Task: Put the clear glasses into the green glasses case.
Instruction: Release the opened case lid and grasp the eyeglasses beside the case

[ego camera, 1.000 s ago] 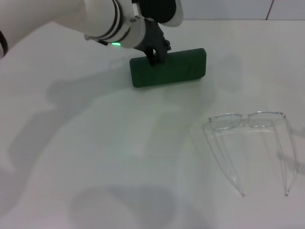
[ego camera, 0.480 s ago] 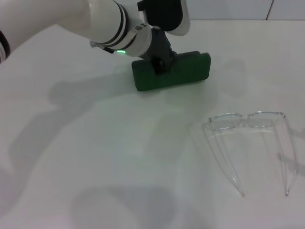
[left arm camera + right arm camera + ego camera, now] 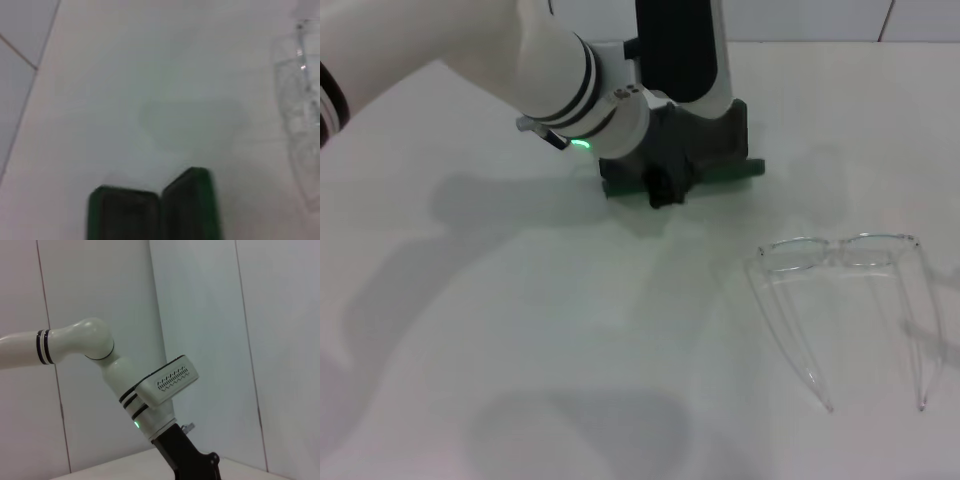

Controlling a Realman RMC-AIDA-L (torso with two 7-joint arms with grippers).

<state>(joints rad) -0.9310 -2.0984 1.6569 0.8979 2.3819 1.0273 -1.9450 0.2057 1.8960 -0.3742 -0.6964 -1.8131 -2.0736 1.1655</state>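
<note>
Your left gripper (image 3: 665,185) is down on the green glasses case (image 3: 745,172), covering most of it; can't tell how far the fingers are spread, but they're most likely gripping it. The wrist view shows the case open. The clear glasses (image 3: 840,255) sit well apart from the case, toward you and to the right.
</note>
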